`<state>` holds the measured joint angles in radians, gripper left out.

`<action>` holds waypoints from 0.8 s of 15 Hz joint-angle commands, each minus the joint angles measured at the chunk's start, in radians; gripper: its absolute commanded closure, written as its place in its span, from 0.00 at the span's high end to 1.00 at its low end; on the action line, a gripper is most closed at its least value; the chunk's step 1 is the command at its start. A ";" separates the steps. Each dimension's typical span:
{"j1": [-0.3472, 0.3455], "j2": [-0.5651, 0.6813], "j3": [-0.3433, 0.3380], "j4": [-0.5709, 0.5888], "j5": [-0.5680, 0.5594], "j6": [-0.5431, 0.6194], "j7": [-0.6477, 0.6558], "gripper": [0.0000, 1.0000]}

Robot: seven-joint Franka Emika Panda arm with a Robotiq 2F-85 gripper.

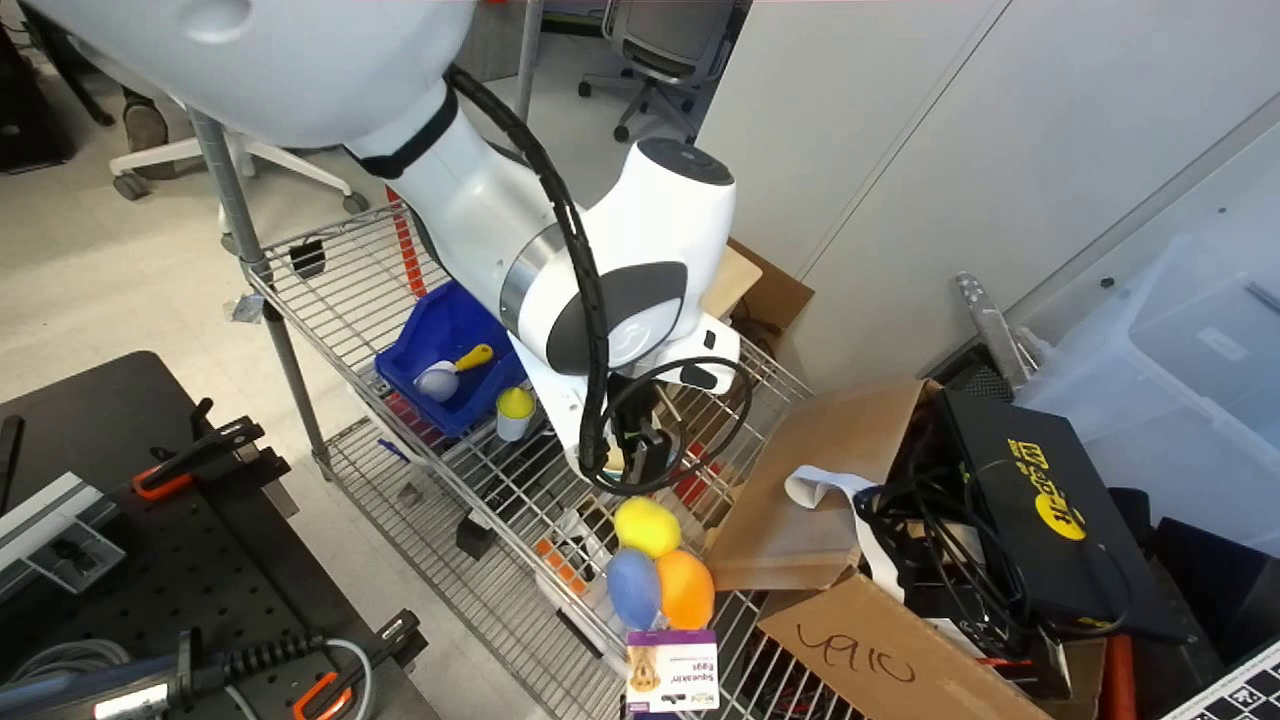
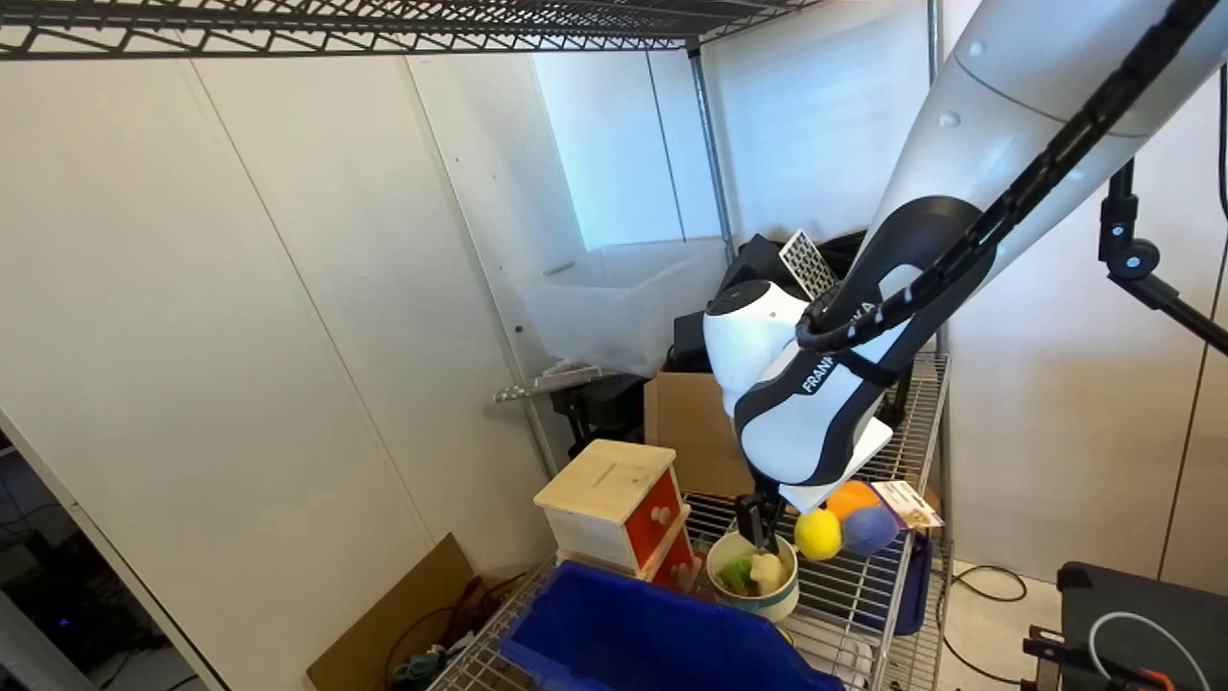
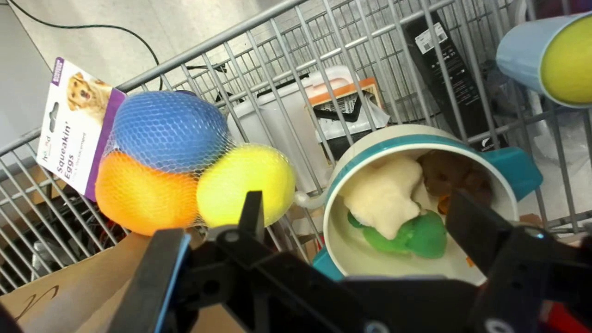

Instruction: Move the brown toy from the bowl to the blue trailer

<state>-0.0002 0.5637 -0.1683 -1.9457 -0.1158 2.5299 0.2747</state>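
The bowl (image 3: 425, 134) is round and pale inside, with a teal band and teal handles. It stands on a wire shelf, also seen in an exterior view (image 2: 782, 607). The brown toy (image 3: 446, 173) lies in shadow inside the bowl at its upper right in the wrist view, partly behind one finger. A cream toy (image 3: 384, 194) and a green toy (image 3: 423, 236) lie beside it. My gripper (image 3: 356, 203) is open and empty above the bowl, also in both exterior views (image 1: 640, 455) (image 2: 758, 523). The blue trailer (image 2: 614, 605) is a deep-blue tub beside the bowl (image 1: 450, 315).
Netted blue, orange and yellow balls (image 3: 245, 185) lie beside the bowl. A cup with a yellow top (image 1: 514, 412) stands by the tub. A white toy with a yellow handle (image 1: 438, 381) lies in the tub. A wooden drawer box (image 2: 614, 489) and a cardboard box (image 1: 830, 480) stand nearby.
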 commanded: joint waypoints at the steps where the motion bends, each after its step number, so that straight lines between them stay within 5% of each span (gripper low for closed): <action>1: 0.009 0.047 0.002 0.066 -0.017 -0.049 -0.034 1.00; 8: 0.034 0.102 0.001 0.135 -0.093 -0.092 -0.124 1.00; 12: -0.001 0.103 0.046 0.152 -0.047 -0.087 -0.188 1.00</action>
<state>0.0317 0.6599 -0.1610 -1.8280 -0.1866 2.4659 0.1448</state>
